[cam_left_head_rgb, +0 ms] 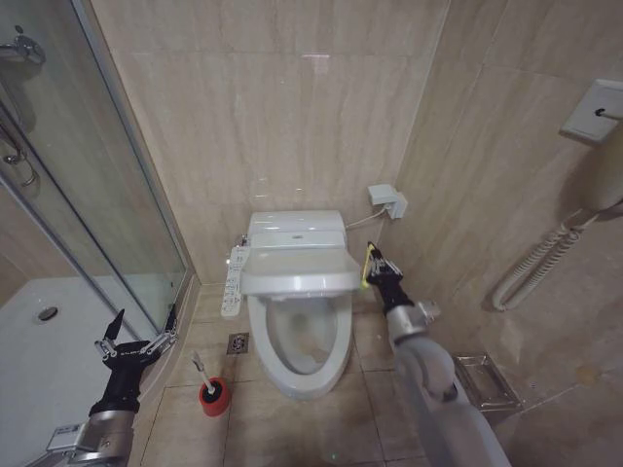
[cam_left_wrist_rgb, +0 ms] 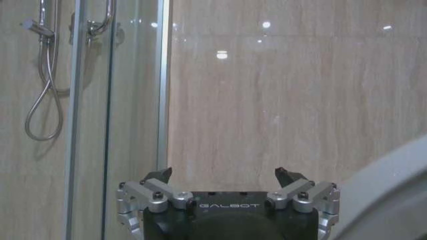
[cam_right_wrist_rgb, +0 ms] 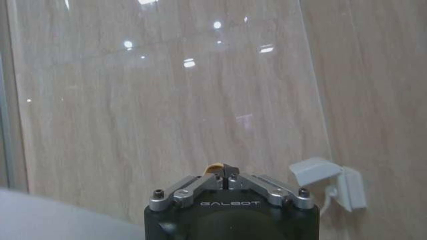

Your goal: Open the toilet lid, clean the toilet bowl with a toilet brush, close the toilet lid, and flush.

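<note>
The lid (cam_left_head_rgb: 300, 269) stood half-raised at frame centre over the bowl (cam_left_head_rgb: 302, 345). The right pincer (cam_left_head_rgb: 375, 263), fingers together, sat beside its right edge. It needed to push steadily upward until the lid rested back. The left pincer (cam_left_head_rgb: 139, 329), fingers apart, idled lower left near the brush (cam_left_head_rgb: 202, 375).

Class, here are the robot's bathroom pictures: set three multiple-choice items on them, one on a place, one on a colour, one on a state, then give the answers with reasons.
1. Where does the toilet brush stand?
A. On the floor left of the toilet bowl
B. Inside the bowl
C. In the shower tray

2. What colour is the brush's holder cup?
A. Blue
B. Red
C. Black

3. How is the left gripper?
A. Shut on the brush
B. Shut, empty
C. Open, empty

Answers: 1 A, it stands in its cup on the tiles beside the bowl. 2 B, the cup is plainly red. 3 C, its fingers are spread with nothing between them.
</note>
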`<state>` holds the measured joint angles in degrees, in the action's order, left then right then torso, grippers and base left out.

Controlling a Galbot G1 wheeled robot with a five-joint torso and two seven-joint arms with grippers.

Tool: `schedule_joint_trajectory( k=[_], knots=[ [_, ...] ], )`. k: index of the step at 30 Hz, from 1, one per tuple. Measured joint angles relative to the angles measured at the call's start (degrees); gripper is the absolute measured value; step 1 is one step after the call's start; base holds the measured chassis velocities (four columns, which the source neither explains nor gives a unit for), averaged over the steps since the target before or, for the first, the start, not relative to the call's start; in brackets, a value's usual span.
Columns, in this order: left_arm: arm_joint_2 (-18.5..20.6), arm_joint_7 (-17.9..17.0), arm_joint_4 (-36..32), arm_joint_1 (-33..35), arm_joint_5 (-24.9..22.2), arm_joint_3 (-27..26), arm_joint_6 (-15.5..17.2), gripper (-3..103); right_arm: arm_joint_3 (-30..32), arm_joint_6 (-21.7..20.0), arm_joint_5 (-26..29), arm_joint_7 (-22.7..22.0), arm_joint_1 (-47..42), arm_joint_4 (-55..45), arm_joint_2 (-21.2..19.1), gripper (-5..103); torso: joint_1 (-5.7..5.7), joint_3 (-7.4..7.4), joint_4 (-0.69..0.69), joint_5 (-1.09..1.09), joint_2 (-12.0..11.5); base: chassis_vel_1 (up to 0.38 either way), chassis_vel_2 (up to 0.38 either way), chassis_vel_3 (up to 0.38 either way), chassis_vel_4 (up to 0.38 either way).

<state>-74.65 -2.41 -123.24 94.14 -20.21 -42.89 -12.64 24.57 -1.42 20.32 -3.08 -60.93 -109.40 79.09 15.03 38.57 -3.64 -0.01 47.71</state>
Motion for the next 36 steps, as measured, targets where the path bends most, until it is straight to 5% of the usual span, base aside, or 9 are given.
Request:
schedule_joint_trajectory(
  k=[17,26,36],
  knots=[
    [0.0,0.0,0.0,0.0,0.0,0.0,0.0,100,-5.6,0.1,0.4,-0.7,12.9,10.1,1.4,1,-0.02,-0.02,-0.07,-0.01,0.0,0.0,0.0,0.0,0.0],
    [0.0,0.0,0.0,0.0,0.0,0.0,0.0,100,-3.8,-0.6,-2.0,-1.0,11.8,7.7,1.2,1,0.0,0.01,0.07,0.02,0.0,0.001,0.01,0.004,-0.001],
    [0.0,0.0,0.0,0.0,0.0,0.0,0.0,100,-2.5,-0.4,-2.1,-0.7,10.8,6.2,1.0,1,-0.02,-0.02,0.03,-0.01,0.0,-0.098,0.096,0.119,-0.082]
  ],
)
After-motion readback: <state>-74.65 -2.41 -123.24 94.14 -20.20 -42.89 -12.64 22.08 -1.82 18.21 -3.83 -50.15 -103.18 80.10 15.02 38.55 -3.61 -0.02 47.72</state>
